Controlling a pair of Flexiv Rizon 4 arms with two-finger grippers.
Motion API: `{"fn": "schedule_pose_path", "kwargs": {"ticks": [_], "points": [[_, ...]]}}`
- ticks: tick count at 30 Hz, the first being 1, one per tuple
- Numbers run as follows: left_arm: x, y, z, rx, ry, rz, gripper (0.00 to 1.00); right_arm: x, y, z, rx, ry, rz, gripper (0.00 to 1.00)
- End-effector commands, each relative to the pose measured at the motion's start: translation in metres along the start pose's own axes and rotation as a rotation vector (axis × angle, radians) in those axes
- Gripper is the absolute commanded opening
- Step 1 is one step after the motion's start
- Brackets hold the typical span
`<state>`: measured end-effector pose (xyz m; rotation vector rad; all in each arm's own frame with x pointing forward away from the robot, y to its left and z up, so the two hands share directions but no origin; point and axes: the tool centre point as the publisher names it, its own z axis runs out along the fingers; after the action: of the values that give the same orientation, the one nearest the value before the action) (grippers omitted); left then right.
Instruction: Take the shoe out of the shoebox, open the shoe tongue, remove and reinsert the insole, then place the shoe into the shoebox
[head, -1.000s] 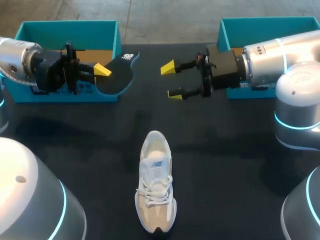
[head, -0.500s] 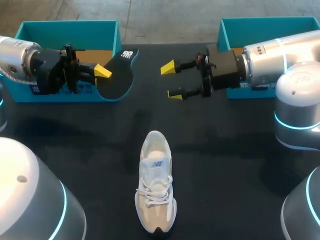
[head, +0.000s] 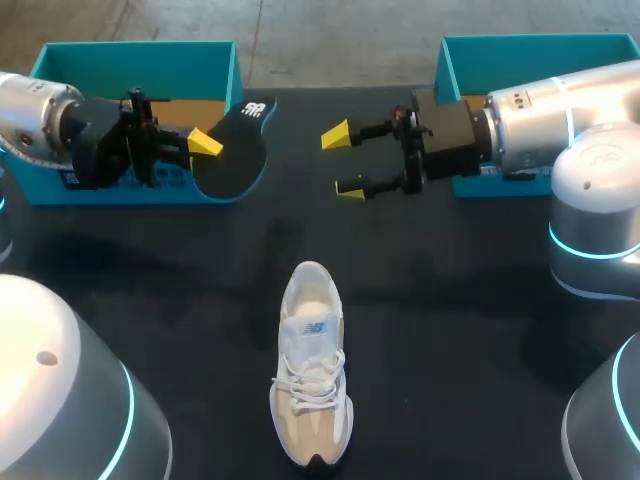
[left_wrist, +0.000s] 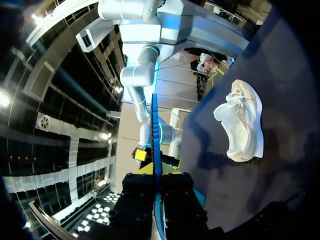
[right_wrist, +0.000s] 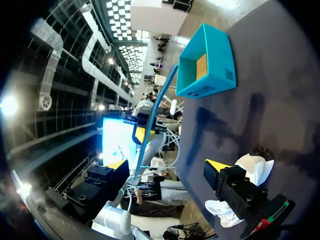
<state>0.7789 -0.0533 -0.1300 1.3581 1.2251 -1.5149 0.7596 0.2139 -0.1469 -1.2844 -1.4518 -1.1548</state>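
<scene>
Black table (head: 150, 300), teal shoebox (head: 130, 60) at the far L, second box (head: 520, 50) far R. Shoe (head: 312, 375) lies mid-table on the robot's side, well apart from both. Its long axis runs front-to-back, heel opening toward the boxes. Your L gripper (head: 200, 140) is clamped on the insole (head: 235, 150), held out by the L box. R gripper (head: 344, 161) sits opposite, fingers wide apart, empty. L arm looks set to reinsert, so you'd bring the insole down to that opening.

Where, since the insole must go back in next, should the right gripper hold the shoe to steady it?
Probably by the heel collar of the shoe, coming down from above at its far end. It stands upright on its sole with its heel toward the open right gripper, and the collar's thin rim suits two fingers.
</scene>
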Motion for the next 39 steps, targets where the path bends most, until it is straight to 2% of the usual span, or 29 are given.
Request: {"fn": "schedule_pose_path", "kwargs": {"ticks": [1,4,9,14,18,21,24,39], "points": [[0.001,0.0,0.001,-0.001,-0.001,0.002,0.0,0.0,-0.001,0.001,-0.003,-0.001,0.0,1.0],[0.001,0.0,0.001,-0.001,-0.001,0.002,0.0,0.0,-0.001,0.001,-0.003,-0.001,0.0,1.0],[0.007,0.017,0.0,-0.034,0.013,0.12,0.0,0.0,-0.001,0.001,-0.003,-0.001,0.0,1.0],[0.008,0.02,0.006,-0.035,0.024,0.211,0.0,0.0,-0.001,0.001,-0.003,-0.001,0.0,1.0],[0.01,0.022,0.012,-0.03,0.075,0.283,0.0,0.0,-0.001,0.001,-0.003,-0.001,0.0,1.0],[0.018,0.023,0.016,-0.041,0.18,0.352,0.0,0.0,-0.001,0.001,-0.003,-0.001,0.0,1.0],[0.025,0.024,0.015,-0.042,0.198,0.356,0.0,0.0,-0.001,0.001,-0.003,-0.001,0.0,1.0],[0.026,0.024,0.013,-0.045,0.123,0.341,0.0,0.0,-0.001,0.001,-0.003,-0.001,0.0,1.0]]}}
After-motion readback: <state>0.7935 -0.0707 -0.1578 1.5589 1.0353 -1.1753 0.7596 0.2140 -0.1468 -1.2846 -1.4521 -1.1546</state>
